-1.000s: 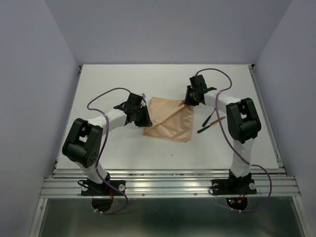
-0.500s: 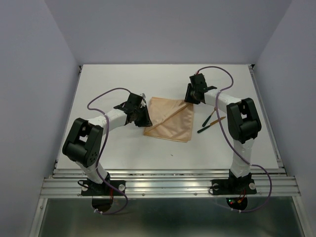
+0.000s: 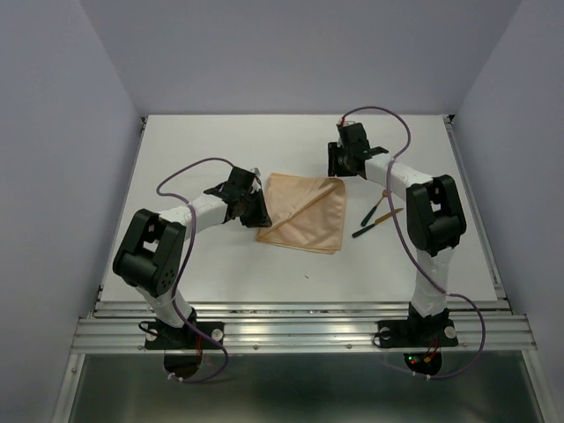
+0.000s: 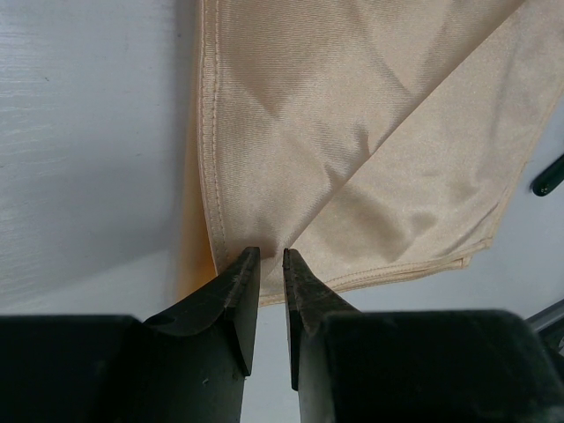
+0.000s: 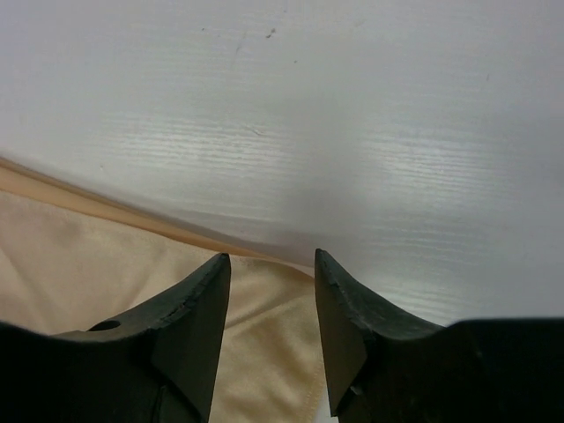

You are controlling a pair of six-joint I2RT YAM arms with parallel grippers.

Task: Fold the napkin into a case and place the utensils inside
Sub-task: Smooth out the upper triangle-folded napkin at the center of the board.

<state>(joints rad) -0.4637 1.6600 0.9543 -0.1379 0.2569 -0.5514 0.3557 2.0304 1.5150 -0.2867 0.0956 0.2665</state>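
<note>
The peach-orange napkin lies folded on the white table, with a diagonal flap edge across it. My left gripper is at its near-left corner. In the left wrist view its jaws stand almost closed, with the napkin creased right at the tips. My right gripper is open and empty just above the napkin's far-right corner. The utensils, with dark handles and gold heads, lie on the table right of the napkin. One dark handle tip shows in the left wrist view.
The white table is walled in at the back and both sides. Purple cables loop over both arms. A metal rail runs along the near edge.
My right gripper has drawn back from the napkin's far-right corner toward the far side of the table. The left gripper and the napkin have not moved.
</note>
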